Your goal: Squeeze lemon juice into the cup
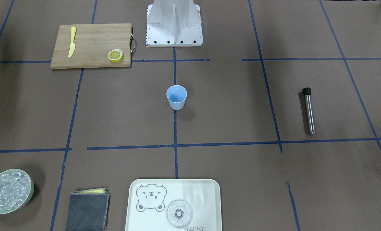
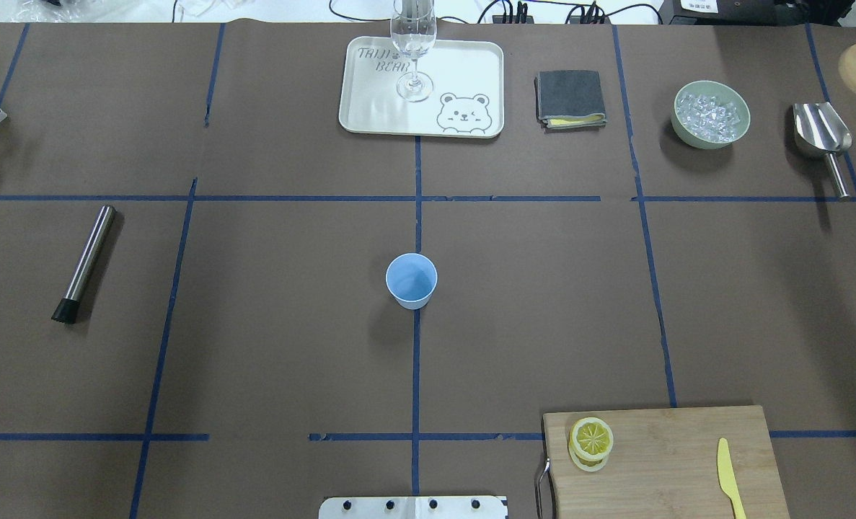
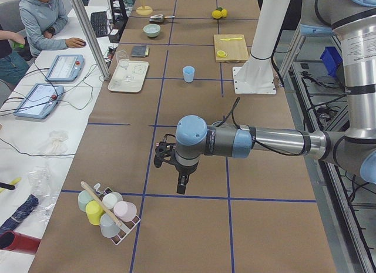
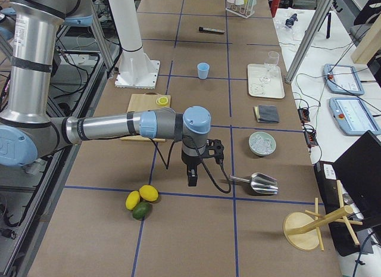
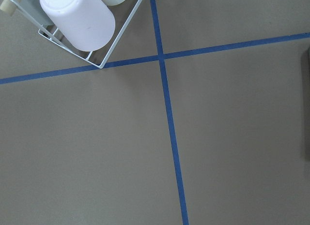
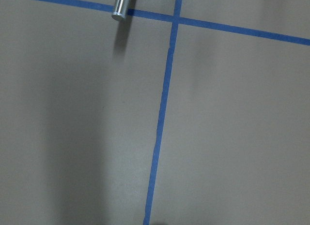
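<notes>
The light blue cup [image 2: 412, 280] stands upright at the table's centre, also seen as the cup [image 1: 177, 97]. The lemon [image 2: 590, 437] lies on the wooden cutting board [image 2: 673, 461], with a second slice stacked under it; the lemon [image 1: 116, 55] is at the board's corner nearest the cup. My left gripper [image 3: 183, 185] hangs over the table's left end, far from the cup. At the table's right end my right gripper [image 4: 191, 180] points down over the paper. Both show only in the side views, so I cannot tell whether they are open or shut.
A yellow plastic knife [image 2: 729, 476] lies on the board. A steel muddler [image 2: 85, 263] lies at the left. At the far edge are a tray [image 2: 370, 115] with a glass [image 2: 415, 50], a folded cloth [image 2: 570, 99], an ice bowl [image 2: 710, 114] and a scoop [image 2: 823, 137]. A cup rack [image 3: 108, 211] stands near my left gripper.
</notes>
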